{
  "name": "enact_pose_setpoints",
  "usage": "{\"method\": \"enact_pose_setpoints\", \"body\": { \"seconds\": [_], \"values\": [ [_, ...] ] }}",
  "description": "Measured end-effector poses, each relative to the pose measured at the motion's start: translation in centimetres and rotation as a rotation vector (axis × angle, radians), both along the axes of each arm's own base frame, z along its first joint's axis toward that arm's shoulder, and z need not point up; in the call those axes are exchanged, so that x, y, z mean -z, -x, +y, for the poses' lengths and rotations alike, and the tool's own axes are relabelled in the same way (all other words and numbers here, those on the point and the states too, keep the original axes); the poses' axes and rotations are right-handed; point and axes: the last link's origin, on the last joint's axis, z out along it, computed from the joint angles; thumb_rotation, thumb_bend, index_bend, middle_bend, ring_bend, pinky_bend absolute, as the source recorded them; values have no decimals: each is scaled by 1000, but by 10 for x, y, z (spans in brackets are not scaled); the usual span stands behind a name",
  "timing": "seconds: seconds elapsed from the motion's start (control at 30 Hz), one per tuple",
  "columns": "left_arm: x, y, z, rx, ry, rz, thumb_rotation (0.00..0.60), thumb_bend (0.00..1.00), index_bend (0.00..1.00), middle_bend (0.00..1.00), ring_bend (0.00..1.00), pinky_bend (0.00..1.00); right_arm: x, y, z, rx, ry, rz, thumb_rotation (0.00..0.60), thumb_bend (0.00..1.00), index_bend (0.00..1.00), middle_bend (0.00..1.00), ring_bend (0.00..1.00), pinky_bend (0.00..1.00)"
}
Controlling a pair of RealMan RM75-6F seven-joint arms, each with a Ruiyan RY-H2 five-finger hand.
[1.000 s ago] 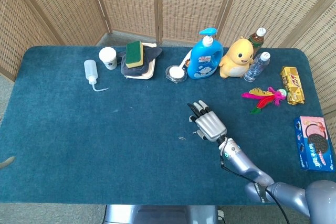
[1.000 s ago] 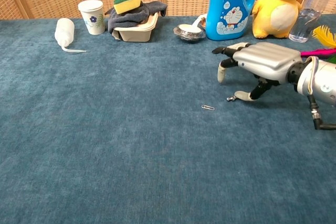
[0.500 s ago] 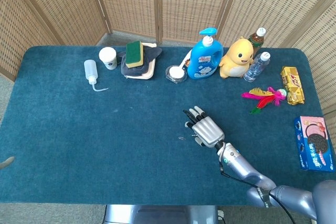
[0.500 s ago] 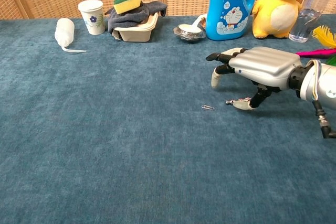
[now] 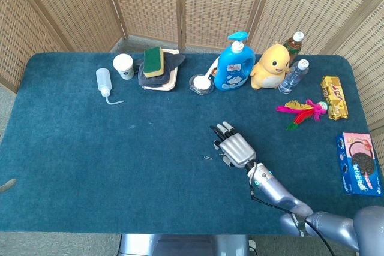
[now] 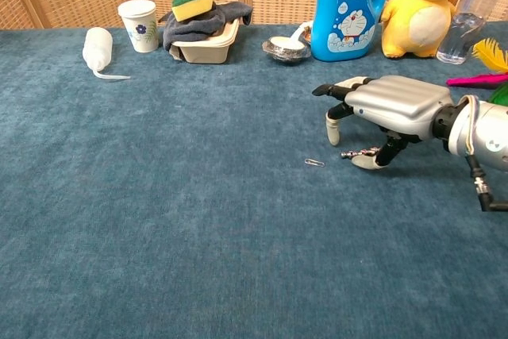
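My right hand hovers palm down just above the blue cloth near the table's middle. Its fingers are mostly straight and point forward, with one bent down towards the cloth. In the chest view the same right hand has its thumb low, and a tiny dark metal piece lies at the thumb's tip. I cannot tell if the thumb touches it. A small paperclip lies on the cloth a little to the left of the hand, also seen as the paperclip in the head view. Only a fingertip of my left hand shows, at the left edge of the head view.
Along the far edge stand a squeeze bottle, paper cup, tray with cloth and sponge, small bowl, blue detergent bottle, yellow plush and water bottles. A feather toy, snack bar and cookie box lie at the right.
The right hand slid a little left towards the paperclip, then held its place. Its leading finger has since curled further down towards the cloth near the thumb.
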Motion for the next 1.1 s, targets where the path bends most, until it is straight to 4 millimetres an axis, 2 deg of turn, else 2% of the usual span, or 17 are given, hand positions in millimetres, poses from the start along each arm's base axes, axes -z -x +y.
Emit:
{"method": "enact_pose_setpoints", "body": {
  "seconds": [0.9, 1.1],
  "values": [
    [1, 0, 0, -1, 6, -2, 600, 223, 0, 0, 0, 0, 5, 2, -1, 8, -3, -28, 600, 355, 499, 0, 0, 51],
    [1, 0, 0, -1, 5, -3, 600, 223, 0, 0, 0, 0, 6, 3, -2, 13, -2, -22, 600, 356, 476, 0, 0, 51]
  ]
}}
